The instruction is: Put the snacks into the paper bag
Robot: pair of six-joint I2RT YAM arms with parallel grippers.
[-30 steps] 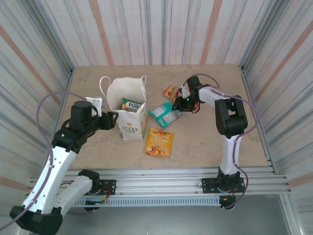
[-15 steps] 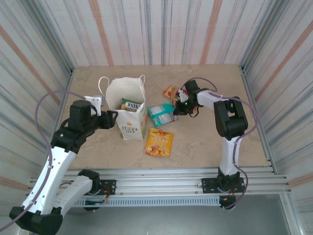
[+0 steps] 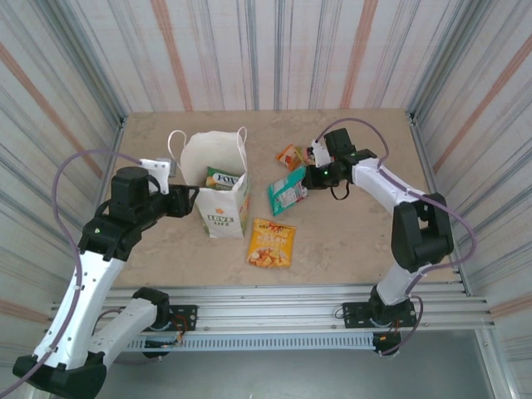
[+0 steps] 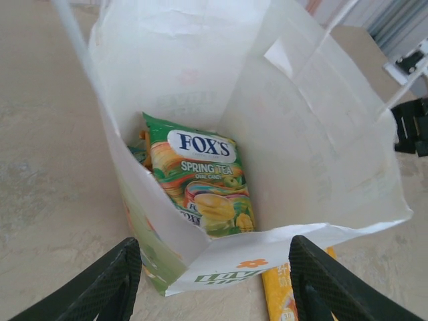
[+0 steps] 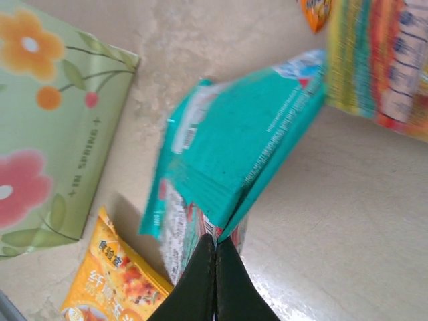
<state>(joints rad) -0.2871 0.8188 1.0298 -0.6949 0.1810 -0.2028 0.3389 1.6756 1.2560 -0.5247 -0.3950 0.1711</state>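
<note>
Between the right fingers, which are clenched, one edge of the teal packet is pinched. The packet is held tilted, raised off the surface; whether its far end touches down cannot be told. Just beyond that far end a striped orange packet is seen. Beside the fingers, on the bag side, a yellow-orange packet lies flat. Farther out on that side the paper bag stands upright, floral panel turned toward the fingers.

Left fingers are spread apart, nothing grasped. They are set high at the near rim of the bag; contact cannot be told. Just past them the bag mouth is open and a green Fox's packet is seen inside, leaning on other packets.
</note>
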